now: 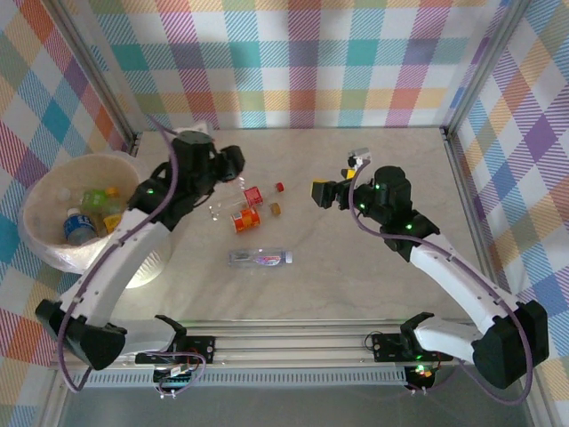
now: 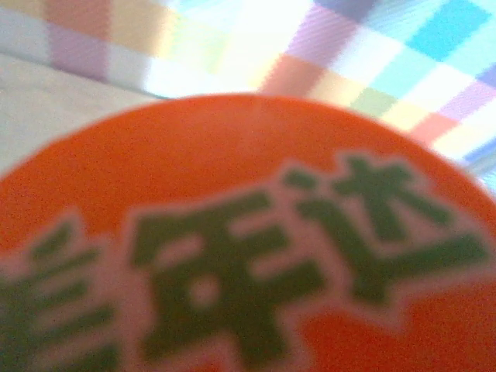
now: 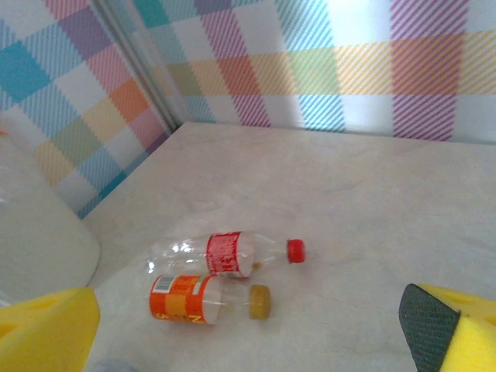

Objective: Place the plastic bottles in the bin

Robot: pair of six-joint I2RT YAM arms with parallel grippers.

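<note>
Well, we see three small bottles lying on the pale marbled bench [image 1: 356,267] and three more already in the large round white bin [image 1: 36,205], which stands beside the bench's left edge, lined with a translucent bag. Inside it we make out a blue-labelled bottle [image 1: 78,228], a greenish bottle [image 1: 93,197] and a yellow-and-orange bottle [image 1: 112,216].

On the bench, a clear plastic bottle with a red label and red cap [image 1: 253,194] lies on its side just beside an orange-labelled bottle with a brown cap [image 1: 246,219]. Both caps point right, away from the bin. A clear bottle with a blue-and-purple label [image 1: 260,258] lies apart from them, nearer the arm bases.

The left arm [image 1: 133,240] reaches past the bin, its wrist hovering just beyond the red-labelled bottle. The left jaws are closed on something, though we cannot tell how wide they stand. Its wrist camera catches an orange label with green characters [image 2: 232,256], very close and blurred.

The right jaws are spread wide and hold nothing. Their yellow pads [image 3: 46,333] sit at either edge of the right wrist view, with the red- and orange-labelled bottles lying on the bench beyond them. From above, the right jaws hang over mid-bench, right of the red cap and apart from it.
</note>
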